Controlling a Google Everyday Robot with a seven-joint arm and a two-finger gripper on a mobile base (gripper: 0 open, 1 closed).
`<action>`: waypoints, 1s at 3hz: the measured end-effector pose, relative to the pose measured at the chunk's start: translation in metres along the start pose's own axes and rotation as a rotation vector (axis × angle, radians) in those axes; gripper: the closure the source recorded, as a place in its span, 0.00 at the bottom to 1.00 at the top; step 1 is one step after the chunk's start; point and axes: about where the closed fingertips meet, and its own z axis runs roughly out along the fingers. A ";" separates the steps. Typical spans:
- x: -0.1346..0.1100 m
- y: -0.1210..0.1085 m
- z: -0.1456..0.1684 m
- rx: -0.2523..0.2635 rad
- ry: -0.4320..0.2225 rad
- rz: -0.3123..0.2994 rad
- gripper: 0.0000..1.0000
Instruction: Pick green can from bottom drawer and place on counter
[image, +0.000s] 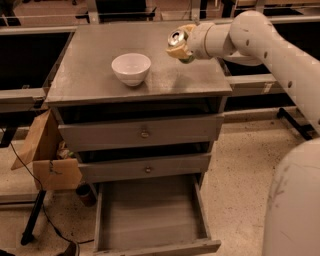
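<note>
We see the gripper (179, 44) over the right rear part of the counter (90, 82). Its pale, yellowish fingers (187, 29) are opening around the green can (175, 38). The can sits right between them, tilted so that its round, shiny silver top faces up and toward us. Only a sliver of its dark body shows between the fingers. It appears to be clear of the counter rather than resting on it.

Behind the gripper, the smooth, rounded white arm (260, 40) reaches in from beyond the counter's right edge.

The counter itself is a flat, square grey metal top with a dull sheen. On it, left of centre and well apart from the can, stands a white bowl (131, 68) that is glossy and round.

Below the counter are two shut grey metal drawers (115, 136), each with a small round knob (144, 133). The bottom drawer (150, 215) is pulled out beneath them, a wide tray with a plain flat grey floor. Below the counter's left edge stands a brown cardboard box (50, 160) with its flaps open.
</note>
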 end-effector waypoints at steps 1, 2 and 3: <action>0.014 0.007 0.013 -0.044 -0.006 0.029 0.20; 0.019 0.010 0.018 -0.060 -0.010 0.042 0.00; 0.019 0.010 0.018 -0.060 -0.010 0.042 0.00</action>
